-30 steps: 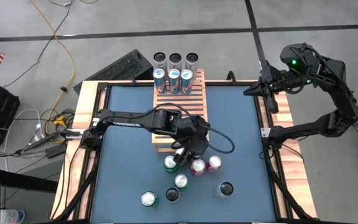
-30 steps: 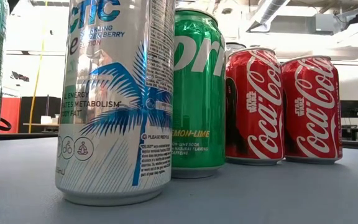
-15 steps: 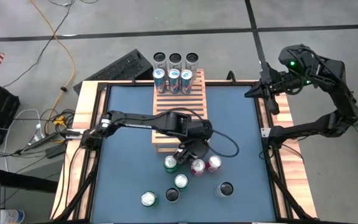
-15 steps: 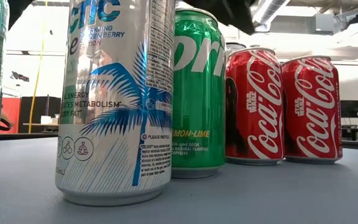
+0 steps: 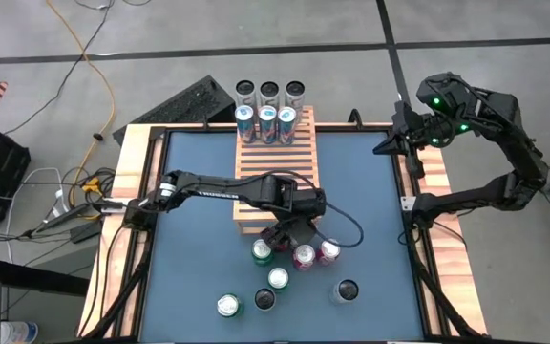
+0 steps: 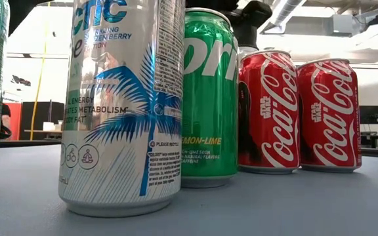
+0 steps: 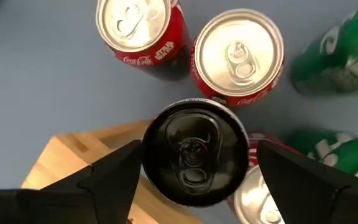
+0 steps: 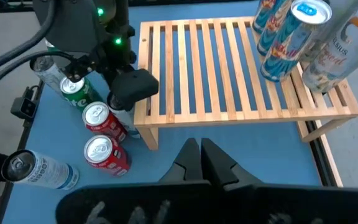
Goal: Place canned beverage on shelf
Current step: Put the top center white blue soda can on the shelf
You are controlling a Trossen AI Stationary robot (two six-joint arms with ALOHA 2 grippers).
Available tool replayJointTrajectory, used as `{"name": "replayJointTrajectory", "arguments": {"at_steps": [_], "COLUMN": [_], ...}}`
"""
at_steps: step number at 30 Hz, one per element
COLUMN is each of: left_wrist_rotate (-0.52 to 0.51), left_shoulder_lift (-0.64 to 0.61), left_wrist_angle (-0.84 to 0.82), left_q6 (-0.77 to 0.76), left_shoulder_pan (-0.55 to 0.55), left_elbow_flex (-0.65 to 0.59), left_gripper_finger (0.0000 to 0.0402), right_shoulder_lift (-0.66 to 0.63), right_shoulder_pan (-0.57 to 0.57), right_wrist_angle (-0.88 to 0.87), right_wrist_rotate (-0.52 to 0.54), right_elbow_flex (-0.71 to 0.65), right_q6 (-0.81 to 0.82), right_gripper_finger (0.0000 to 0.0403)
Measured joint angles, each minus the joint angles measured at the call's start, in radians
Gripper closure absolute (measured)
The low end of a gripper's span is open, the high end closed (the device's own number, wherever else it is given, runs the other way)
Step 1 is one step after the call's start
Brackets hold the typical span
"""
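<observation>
The slatted wooden shelf (image 5: 277, 177) stands mid-table, with six cans (image 5: 266, 118) on its far end. Just off its near edge stands a black-topped can (image 7: 194, 152), upright on the blue table. My left gripper (image 5: 289, 234) is open above it, pointing steeply down, with one finger (image 7: 110, 177) on each side of the can's top; I see no touch. Two red cans (image 7: 238, 53) and a green can (image 5: 263, 251) stand close by. My right gripper (image 8: 201, 155) is shut, high over the table's far right corner.
The six cans (image 5: 269, 92) stand in two rows on the shelf's far end. Loose cans stand toward the near edge: silver ones (image 5: 278, 278) (image 5: 227, 306) and black-topped ones (image 5: 264, 299) (image 5: 347, 291). A wooden frame (image 5: 132, 191) borders the table.
My left gripper has come down over the cans at the shelf's near edge and has rolled about its own axis. It has stayed open. In the low view it now shows behind the green can's top. No can has moved.
</observation>
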Motion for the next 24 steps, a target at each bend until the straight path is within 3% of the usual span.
{"name": "replayJointTrajectory", "arguments": {"at_steps": [8,16,24], "left_wrist_rotate": [-0.034,-0.033,-0.042], "left_shoulder_lift": [0.005,0.005,0.005], "left_wrist_angle": [0.015,0.009,0.020], "left_q6": [0.104,0.161,0.142], "left_shoulder_pan": [0.000,0.002,-0.015], "left_elbow_flex": [-0.002,-0.002,-0.001], "left_gripper_finger": [0.0104,0.0164,0.0159], "right_shoulder_lift": [0.000,0.000,0.000], "right_shoulder_pan": [0.000,0.000,0.000], "right_wrist_angle": [0.000,0.000,0.000], "right_wrist_rotate": [0.000,0.000,0.000], "right_elbow_flex": [-0.011,-0.011,-0.011], "right_q6": [0.000,0.000,0.000], "right_gripper_finger": [0.0403,0.0403,0.0403]}}
